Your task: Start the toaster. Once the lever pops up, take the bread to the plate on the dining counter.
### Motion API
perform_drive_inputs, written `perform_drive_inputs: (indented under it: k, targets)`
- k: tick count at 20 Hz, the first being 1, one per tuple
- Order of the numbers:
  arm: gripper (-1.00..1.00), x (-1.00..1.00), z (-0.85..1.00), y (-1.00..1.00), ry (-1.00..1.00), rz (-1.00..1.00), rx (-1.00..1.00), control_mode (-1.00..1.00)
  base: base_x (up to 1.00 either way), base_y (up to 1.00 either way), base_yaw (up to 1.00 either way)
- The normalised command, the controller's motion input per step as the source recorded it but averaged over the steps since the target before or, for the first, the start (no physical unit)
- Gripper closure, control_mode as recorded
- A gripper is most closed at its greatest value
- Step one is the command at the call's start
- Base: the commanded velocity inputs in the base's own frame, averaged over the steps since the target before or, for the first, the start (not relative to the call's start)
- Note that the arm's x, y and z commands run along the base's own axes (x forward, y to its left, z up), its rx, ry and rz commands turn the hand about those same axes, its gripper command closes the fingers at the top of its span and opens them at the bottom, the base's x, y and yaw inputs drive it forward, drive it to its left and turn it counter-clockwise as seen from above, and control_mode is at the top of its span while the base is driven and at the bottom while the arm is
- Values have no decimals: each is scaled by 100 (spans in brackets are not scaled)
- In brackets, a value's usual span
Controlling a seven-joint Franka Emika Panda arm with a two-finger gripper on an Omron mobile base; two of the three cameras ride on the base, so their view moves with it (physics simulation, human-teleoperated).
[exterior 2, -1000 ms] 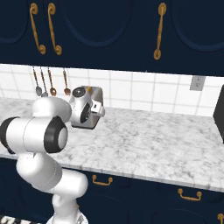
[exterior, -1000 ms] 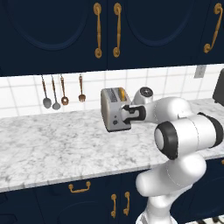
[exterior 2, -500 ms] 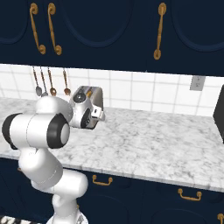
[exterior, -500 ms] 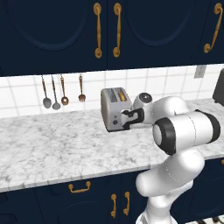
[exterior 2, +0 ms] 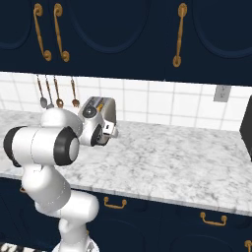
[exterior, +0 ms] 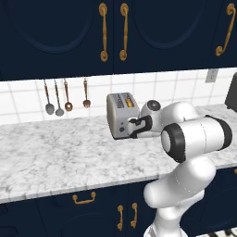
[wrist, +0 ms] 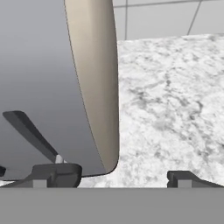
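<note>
The silver-grey toaster (exterior: 121, 113) stands on the marble counter by the tiled wall, with tan bread (exterior: 125, 98) in its top slots. My gripper (exterior: 133, 127) is pressed up to the lower front face of the toaster (exterior 2: 102, 110) and is open. In the hand view the toaster's face (wrist: 39, 74) is very close on the left. A dark slanted slot (wrist: 27, 130), with the lever at its bottom end, sits just above my left fingertip (wrist: 57, 171). My right fingertip (wrist: 186, 177) hangs over bare counter. The plate and the dining counter are out of view.
Several utensils (exterior: 65, 97) hang on the tiled wall left of the toaster. Navy upper cabinets with gold handles (exterior: 113, 32) hang overhead. A dark appliance (exterior: 231, 95) stands at the far right of the marble counter (exterior: 55, 152).
My hand has shifted slightly down and closer to the toaster's front face, and the elbow has swung a little. The toaster stays in place.
</note>
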Motion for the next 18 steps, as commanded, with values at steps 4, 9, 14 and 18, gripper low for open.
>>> perform_drive_inputs:
  k: [4, 9, 14, 18]
  targets:
    - [-100, 0, -1, 0, 0, 0, 0, -100, 0, 0, 0]
    - [-100, 0, 18, 0, 0, 0, 0, -100, 0, 0, 0]
    - [-100, 0, 38, 0, 0, 0, 0, -100, 0, 0, 0]
    - [-100, -1, 43, 0, 0, 0, 0, -100, 0, 0, 0]
